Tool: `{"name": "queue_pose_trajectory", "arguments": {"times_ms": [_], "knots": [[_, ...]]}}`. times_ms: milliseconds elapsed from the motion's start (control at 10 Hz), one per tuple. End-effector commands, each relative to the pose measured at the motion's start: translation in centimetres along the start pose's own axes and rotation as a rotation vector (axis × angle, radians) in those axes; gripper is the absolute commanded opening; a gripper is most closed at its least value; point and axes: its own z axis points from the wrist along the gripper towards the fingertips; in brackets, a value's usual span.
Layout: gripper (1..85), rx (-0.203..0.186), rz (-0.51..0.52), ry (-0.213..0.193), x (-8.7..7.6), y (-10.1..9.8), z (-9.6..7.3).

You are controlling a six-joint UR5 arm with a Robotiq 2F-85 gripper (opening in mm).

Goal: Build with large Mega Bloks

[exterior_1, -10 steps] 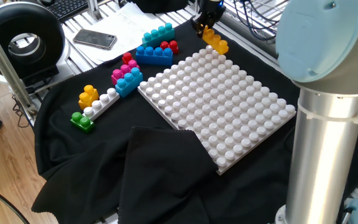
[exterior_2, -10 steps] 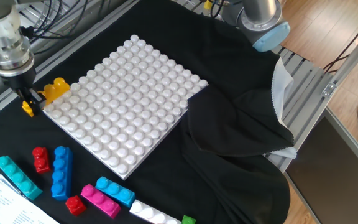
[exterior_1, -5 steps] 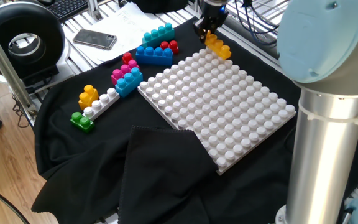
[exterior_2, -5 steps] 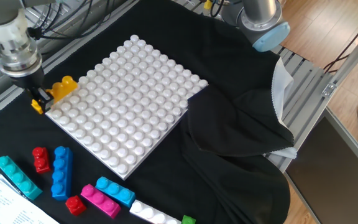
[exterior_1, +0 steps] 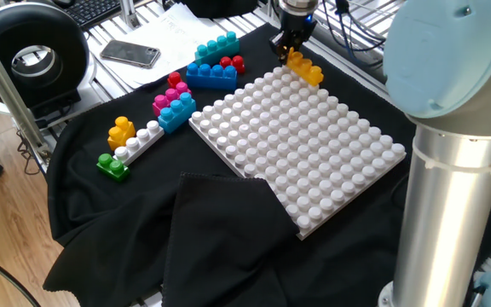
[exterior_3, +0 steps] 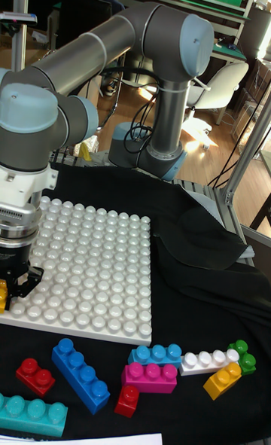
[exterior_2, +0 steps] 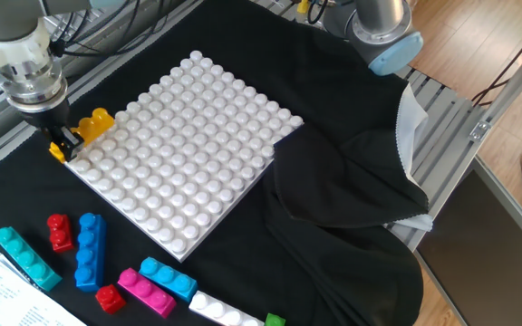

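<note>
My gripper [exterior_1: 290, 53] is shut on one end of an orange-yellow Mega Blok [exterior_1: 305, 70], holding it tilted just over the far corner edge of the white studded baseplate [exterior_1: 314, 145]. The other fixed view shows the gripper [exterior_2: 60, 145] and Mega Blok [exterior_2: 94, 124] at the baseplate's [exterior_2: 188, 154] left edge. In the tall view the gripper [exterior_3: 15, 283] is at the left frame edge and most of that Mega Blok is cut off. Loose Mega Bloks lie beside the plate: teal [exterior_1: 216, 44], blue [exterior_1: 211, 75], red [exterior_1: 233, 61], pink [exterior_1: 170, 99], white [exterior_1: 143, 141], yellow [exterior_1: 122, 130], green [exterior_1: 112, 165].
A black cloth [exterior_1: 220, 230] covers the table and folds over the baseplate's near corner. A phone [exterior_1: 130, 54] on white paper and a round black device [exterior_1: 28, 51] lie beyond the bricks. The arm's thick column [exterior_1: 450, 188] stands at the right.
The gripper has carried the orange-yellow Mega Blok a short way towards the baseplate's corner and lowered it slightly. The loose Mega Bloks have not moved.
</note>
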Motion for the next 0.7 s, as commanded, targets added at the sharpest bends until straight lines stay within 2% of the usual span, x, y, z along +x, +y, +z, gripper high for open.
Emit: {"name": "queue_pose_trajectory", "arguments": {"times_ms": [0, 200, 500, 600], "knots": [[21.3, -0.042, 0.045, -0.025, -0.7, 0.9, 0.2], [19.3, -0.049, 0.047, -0.010, -0.3, 1.1, 0.2], [17.0, -0.036, 0.033, 0.040, 1.3, 0.5, 0.3], [16.7, -0.036, 0.032, 0.041, 1.6, 0.3, 0.4]]}}
